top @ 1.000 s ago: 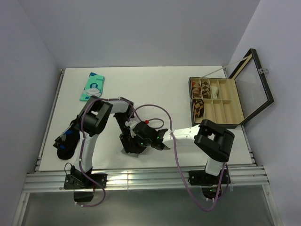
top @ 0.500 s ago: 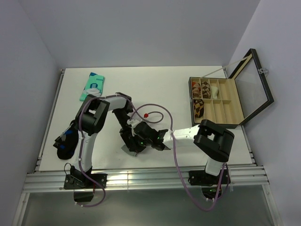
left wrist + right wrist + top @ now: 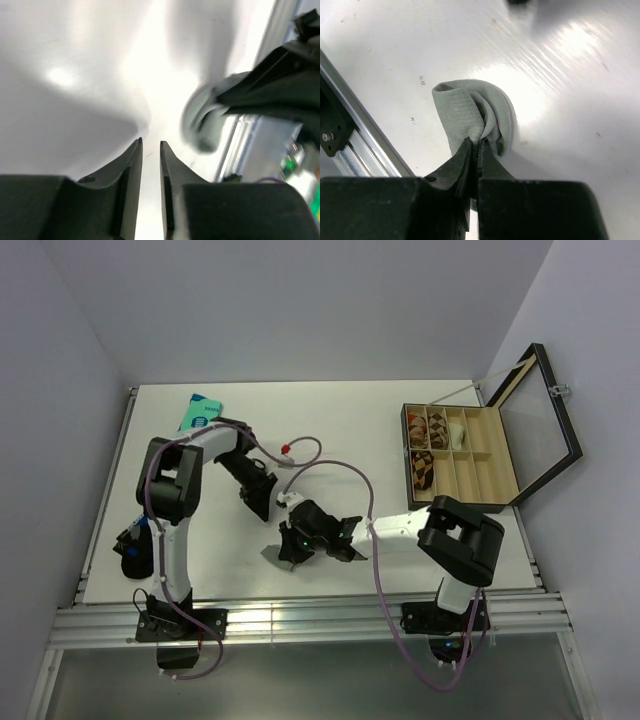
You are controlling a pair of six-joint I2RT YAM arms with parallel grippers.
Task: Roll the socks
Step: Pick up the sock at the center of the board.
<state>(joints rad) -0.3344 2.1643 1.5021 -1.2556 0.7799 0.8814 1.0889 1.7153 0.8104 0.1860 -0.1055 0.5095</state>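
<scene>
**Ana:** What did the overhead camera show?

**Ben:** The grey sock (image 3: 273, 557) lay bunched near the front edge of the table (image 3: 330, 420), between the two arm bases. The right tool (image 3: 288, 551) was down on it. The left tool (image 3: 264, 506) hung just behind, apart from the sock. A teal packet (image 3: 198, 412) sat at the far left, a dark cloth (image 3: 133, 558) at the near left, and an open case (image 3: 465, 455) with compartments at the right.

**Ana:** And the left wrist camera?

**Ben:** The left tool (image 3: 150, 167) was slightly spread. A thin gap showed between its fingers (image 3: 131, 172), with only bare table in it. Ahead and to the right, the sock (image 3: 202, 125) appeared as a blurred grey lump under the dark body of the right tool.

**Ana:** The right wrist camera?

**Ben:** The right tool (image 3: 475, 149) was pressed together, pinching a fold of the sock (image 3: 470, 112). The rest of the sock curled in a loose roll on the table, close to the metal rail (image 3: 357, 140) along the edge.
</scene>
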